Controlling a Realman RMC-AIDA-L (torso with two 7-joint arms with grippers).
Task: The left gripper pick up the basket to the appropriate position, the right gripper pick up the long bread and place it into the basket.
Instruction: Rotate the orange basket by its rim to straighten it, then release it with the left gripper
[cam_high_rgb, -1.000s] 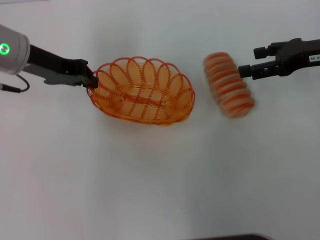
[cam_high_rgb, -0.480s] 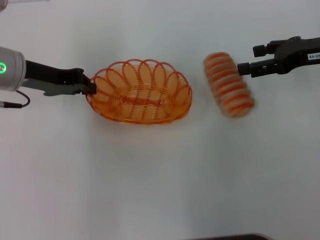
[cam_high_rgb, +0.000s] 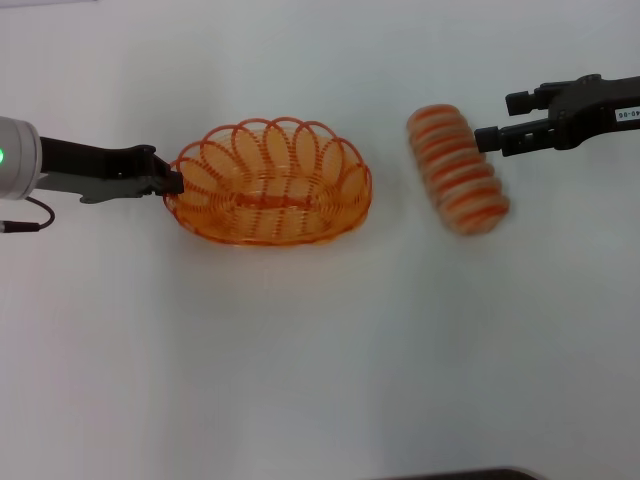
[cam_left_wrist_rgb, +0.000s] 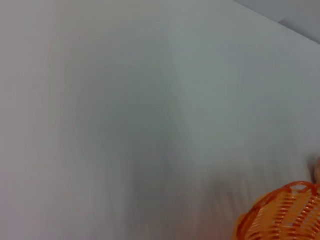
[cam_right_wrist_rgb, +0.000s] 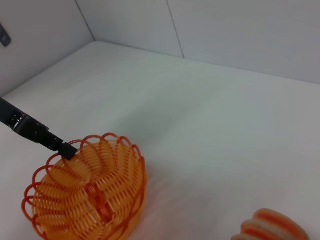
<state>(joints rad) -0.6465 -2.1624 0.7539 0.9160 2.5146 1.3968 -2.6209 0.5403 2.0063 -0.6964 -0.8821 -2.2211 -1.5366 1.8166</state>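
Head view: steeply down on the bench (cam_high_rgb: 320, 350). Wrist views: low, oblique, closer. All three share the basket (cam_high_rgb: 268, 182) (cam_left_wrist_rgb: 282, 215) (cam_right_wrist_rgb: 87, 192).

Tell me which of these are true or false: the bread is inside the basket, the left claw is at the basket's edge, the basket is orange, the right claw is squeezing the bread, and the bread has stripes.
1. The long bread is inside the basket. False: it lies on the white table, apart from the basket, on the robot's right of it.
2. The left gripper is at the basket's rim. True.
3. The basket is orange. True.
4. The right gripper is squeezing the bread. False: it sits just beside the loaf's far end, not around it.
5. The bread has orange stripes. True.
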